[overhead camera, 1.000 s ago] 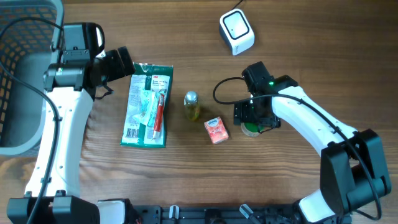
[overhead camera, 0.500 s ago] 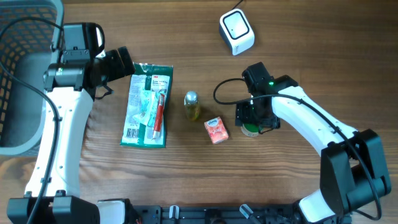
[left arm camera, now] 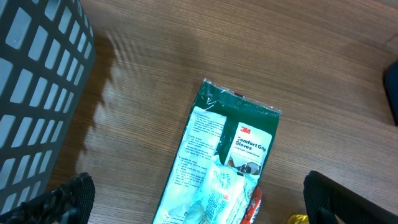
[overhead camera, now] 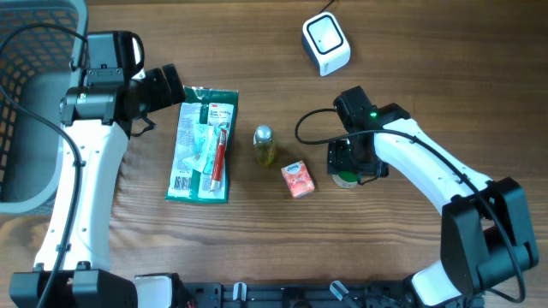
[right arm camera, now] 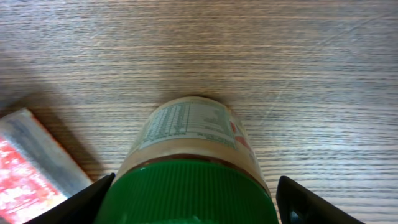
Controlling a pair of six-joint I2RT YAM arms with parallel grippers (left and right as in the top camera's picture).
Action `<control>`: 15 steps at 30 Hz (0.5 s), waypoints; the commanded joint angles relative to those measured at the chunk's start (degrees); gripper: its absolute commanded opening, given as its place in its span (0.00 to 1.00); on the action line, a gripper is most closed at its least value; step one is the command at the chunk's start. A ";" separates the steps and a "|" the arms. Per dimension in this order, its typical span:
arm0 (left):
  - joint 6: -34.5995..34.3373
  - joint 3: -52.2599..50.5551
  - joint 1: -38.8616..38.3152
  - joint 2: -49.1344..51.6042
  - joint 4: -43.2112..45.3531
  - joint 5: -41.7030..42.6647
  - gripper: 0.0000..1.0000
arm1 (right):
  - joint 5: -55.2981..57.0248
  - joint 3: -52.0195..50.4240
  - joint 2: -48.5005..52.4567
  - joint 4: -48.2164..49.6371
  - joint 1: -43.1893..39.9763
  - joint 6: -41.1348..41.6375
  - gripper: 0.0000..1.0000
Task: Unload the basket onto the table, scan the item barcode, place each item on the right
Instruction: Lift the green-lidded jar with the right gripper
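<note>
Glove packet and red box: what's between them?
A small yellow bottle with a silver cap, apart from both glove packet and red box; the overhead view shows it.

— Overhead view: lighting?
— Bright, even, diffuse. Soft, short shadows lie on the wooden table [overhead camera: 257,239]; mild glare on the glove packet [overhead camera: 202,145].
— Wrist views?
— Left: sharp centre; basket [left arm camera: 37,106] throws a ribbed shadow rightward; fingertips [left arm camera: 62,199] dark, blurred in the bottom corners. Right: green lid [right arm camera: 193,193] close, slightly soft; wood grain crisp; shadow at left.
</note>
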 commanded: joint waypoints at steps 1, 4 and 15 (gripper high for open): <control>-0.50 0.81 0.22 -0.42 0.15 0.42 1.00 | 2.86 -0.68 0.66 -0.20 0.17 -1.18 0.80; -0.50 0.81 0.22 -0.42 0.15 0.42 1.00 | 2.86 -0.68 0.66 -0.20 0.17 -1.20 0.80; -0.50 0.81 0.22 -0.42 0.15 0.42 1.00 | 2.54 -0.68 0.66 -0.74 0.17 -1.25 0.81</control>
